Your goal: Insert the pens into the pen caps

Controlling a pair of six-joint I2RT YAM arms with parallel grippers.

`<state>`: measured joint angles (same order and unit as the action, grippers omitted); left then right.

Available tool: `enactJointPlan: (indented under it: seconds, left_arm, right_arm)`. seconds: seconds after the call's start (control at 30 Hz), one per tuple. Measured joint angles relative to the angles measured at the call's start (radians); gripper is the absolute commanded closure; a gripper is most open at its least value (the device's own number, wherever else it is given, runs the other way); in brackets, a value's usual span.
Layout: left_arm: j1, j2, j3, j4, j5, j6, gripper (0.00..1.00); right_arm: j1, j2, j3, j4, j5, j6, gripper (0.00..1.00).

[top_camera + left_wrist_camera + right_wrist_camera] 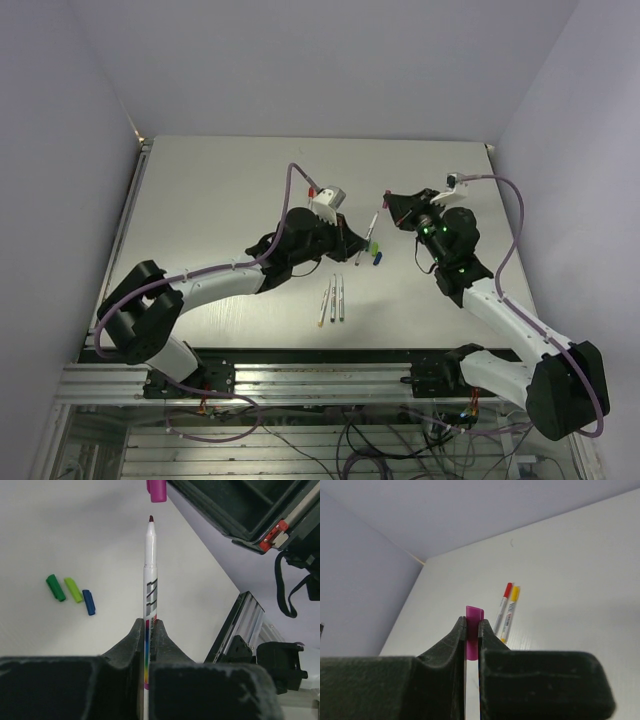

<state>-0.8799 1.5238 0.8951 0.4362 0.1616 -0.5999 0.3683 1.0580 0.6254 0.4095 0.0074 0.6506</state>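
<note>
Left hand [149, 625] pinching pen [150, 565], tip just short of magenta cap [156, 490] pinched by right hand [472, 625], 3 caps [73, 590] on open table [75, 525]

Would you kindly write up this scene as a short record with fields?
left gripper: shut on pen, bare tip aimed at the cap
right gripper: shut on magenta cap, just off the pen tip, not touching
loose caps: dark green cap, light green cap, blue cap, on table
other pens: three pens lying side by side
</note>
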Motion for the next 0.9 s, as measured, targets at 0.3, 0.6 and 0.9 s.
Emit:
enactJointPlan:
  seconds: [0.3,0.6,0.9]
  left_arm:
    - [-0.002,0.005,0.0,0.024,0.008,-0.013,0.93]
    - [-0.002,0.005,0.0,0.057,0.008,-0.027,0.93]
    - [-0.002,0.005,0.0,0.07,0.006,-0.029,0.93]
  right_arm:
    - [0.0,0.0,-0.031,0.115,-0.043,0.053,1.0]
    - [0.0,0.001,-0.031,0.132,-0.066,0.071,1.0]
    - [0.0,0.005,-0.031,0.141,-0.085,0.071,1.0]
